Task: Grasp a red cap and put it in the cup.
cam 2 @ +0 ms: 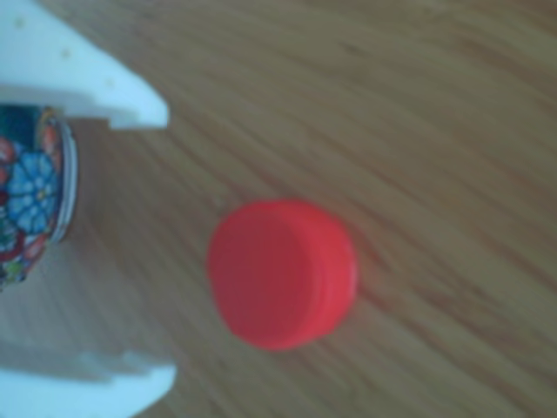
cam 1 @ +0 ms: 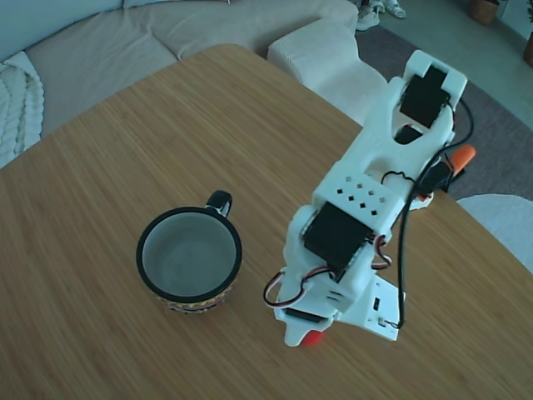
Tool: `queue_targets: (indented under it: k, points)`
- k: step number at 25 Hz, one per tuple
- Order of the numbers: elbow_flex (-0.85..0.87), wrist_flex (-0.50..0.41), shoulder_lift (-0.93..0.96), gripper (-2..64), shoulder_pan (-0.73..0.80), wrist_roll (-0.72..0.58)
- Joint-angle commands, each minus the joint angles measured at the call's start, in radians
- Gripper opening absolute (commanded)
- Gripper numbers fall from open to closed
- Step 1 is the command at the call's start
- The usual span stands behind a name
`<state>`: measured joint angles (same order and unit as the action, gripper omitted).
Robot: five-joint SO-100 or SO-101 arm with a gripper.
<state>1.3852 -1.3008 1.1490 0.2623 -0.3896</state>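
Observation:
The red cap (cam 2: 280,272) lies flat on the wooden table. In the other view it sits just beyond the tips of my white gripper (cam 2: 167,246), which stands open around empty space. One finger (cam 2: 87,78) is at the top left and the other along the bottom left. In the fixed view only a sliver of the red cap (cam 1: 312,337) peeks out under the white arm (cam 1: 366,225), which hides the fingers. The cup (cam 1: 190,257) stands upright and empty to the left of the arm, handle pointing away. Its patterned band (cam 2: 30,200) shows between the fingers.
The round wooden table (cam 1: 125,150) ends close behind the arm's base on the right of the fixed view. A beige sofa (cam 1: 108,42) and a cushioned block (cam 1: 321,50) lie beyond the far edge. An orange arm part (cam 1: 462,157) sticks out at the base.

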Motion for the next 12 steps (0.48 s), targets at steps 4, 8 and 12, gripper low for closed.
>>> queue_targets:
  k: [4,8,12]
  points:
    - [-0.075,0.005,0.014,32.3,0.012,-0.009]
    - [-0.074,0.018,-0.008,32.3,0.017,-0.003]
    - [-0.074,0.051,-0.044,32.3,0.017,0.003]
